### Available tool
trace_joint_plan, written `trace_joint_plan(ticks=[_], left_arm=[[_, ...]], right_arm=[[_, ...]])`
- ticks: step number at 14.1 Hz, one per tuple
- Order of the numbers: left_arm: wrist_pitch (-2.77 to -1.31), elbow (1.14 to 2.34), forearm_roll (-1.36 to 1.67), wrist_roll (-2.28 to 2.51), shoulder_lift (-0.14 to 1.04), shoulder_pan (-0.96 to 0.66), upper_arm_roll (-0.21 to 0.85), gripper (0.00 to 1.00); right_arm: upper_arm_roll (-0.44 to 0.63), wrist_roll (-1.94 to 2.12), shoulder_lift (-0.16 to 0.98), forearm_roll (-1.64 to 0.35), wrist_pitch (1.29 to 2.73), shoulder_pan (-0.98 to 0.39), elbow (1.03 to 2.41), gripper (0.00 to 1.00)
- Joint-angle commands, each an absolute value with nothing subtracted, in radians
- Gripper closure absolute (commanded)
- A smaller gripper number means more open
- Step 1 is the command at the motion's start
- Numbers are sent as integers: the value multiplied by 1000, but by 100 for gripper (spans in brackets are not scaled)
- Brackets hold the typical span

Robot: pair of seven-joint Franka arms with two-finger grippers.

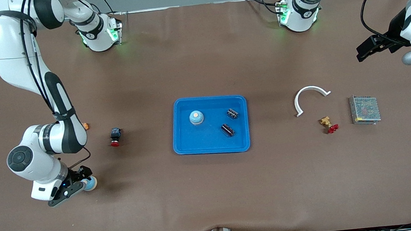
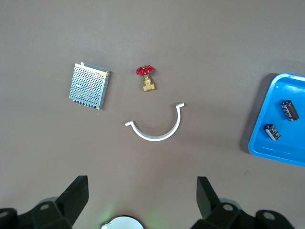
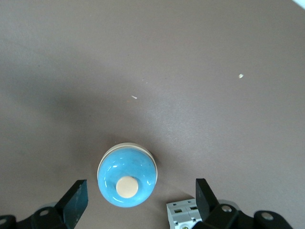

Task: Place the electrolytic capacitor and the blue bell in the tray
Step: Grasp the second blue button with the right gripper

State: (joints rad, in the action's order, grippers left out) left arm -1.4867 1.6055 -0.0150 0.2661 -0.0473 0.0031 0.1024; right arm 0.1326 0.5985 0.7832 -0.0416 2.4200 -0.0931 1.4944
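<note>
Nearest the front camera, your right end effector (image 1: 79, 182) sits low at the right arm's end of the desk (image 1: 212, 189), fingers spread wide around a blue bell (image 3: 127, 174) without gripping it. Farther back, the tray (image 1: 186, 147) at mid-desk holds a second blue bell (image 1: 196, 117) and two electrolytic capacitors (image 1: 228, 130). Your left end effector (image 2: 143, 200) waits wide open above the desk, near the mesh box (image 1: 364, 109)

Between my right gripper's (image 3: 138, 202) spread fingers (image 3: 76, 198) sits a blue bell (image 3: 127, 174), a white block (image 3: 183, 212) just beside it.
</note>
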Motion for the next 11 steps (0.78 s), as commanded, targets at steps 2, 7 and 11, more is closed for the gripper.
trace_joint_plan(ticks=[2,7,11], left_arm=[[-1489,1620,-2,256,-61,0,100,0],[-1489,1620,-2,256,-61,2,100,0],[-1489,1618,-2,256,-61,5,97,0]], right_arm=[[107,630,805,-49,2422,-72,1474,0],[106,632,827,-51,2436,-72,1474,0],[103,632,838,-51,2453,-72,1474,0]])
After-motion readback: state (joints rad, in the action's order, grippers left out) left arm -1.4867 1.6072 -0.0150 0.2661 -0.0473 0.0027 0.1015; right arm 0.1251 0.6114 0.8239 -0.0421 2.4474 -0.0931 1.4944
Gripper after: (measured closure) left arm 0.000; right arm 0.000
